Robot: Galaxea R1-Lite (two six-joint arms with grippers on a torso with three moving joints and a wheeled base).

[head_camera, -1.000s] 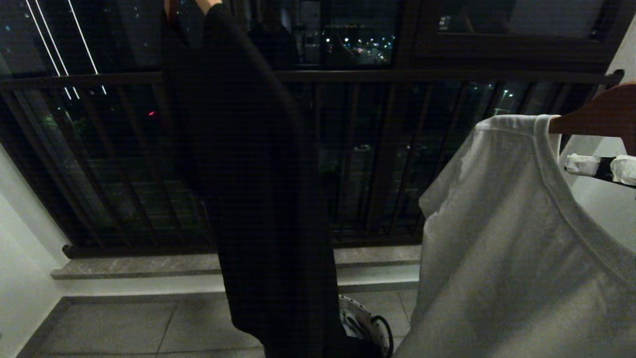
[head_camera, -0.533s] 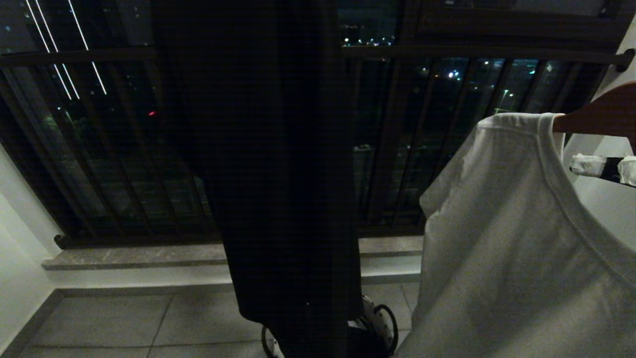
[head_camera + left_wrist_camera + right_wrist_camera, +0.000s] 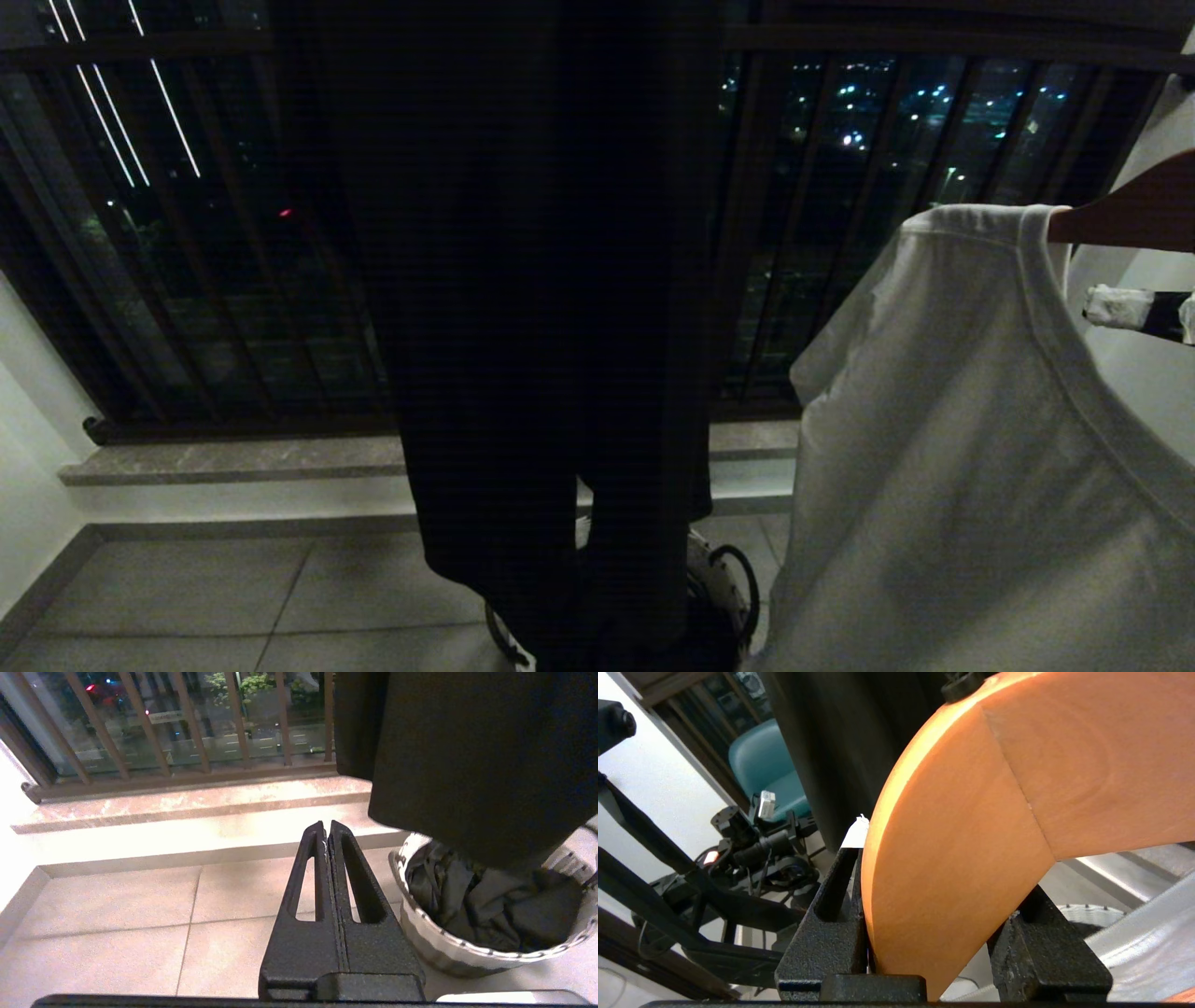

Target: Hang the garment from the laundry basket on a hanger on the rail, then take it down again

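A white garment (image 3: 962, 467) hangs on a wooden hanger (image 3: 1130, 210) at the right of the head view. My right gripper (image 3: 1153, 313) holds the hanger's bare arm. In the right wrist view this gripper (image 3: 943, 872) is shut on the hanger (image 3: 1017, 788). A long black garment (image 3: 541, 280) hangs down the middle, its top out of view. The laundry basket (image 3: 724, 583) stands on the floor behind its hem. My left gripper (image 3: 327, 826) is shut and empty, low beside the basket (image 3: 467, 952), which holds dark clothes (image 3: 490, 910). The rail is out of view.
A dark window grille (image 3: 233, 280) and a stone sill (image 3: 233, 457) run across the back above the tiled floor (image 3: 233, 597). A white wall (image 3: 28, 448) closes the left. The right wrist view shows a teal chair (image 3: 770, 765) and a black stand (image 3: 752, 849) behind.
The whole head view has shifted: grille and sill moved up and the basket came further into sight, so the camera moved. The right gripper keeps its hold on the hanger.
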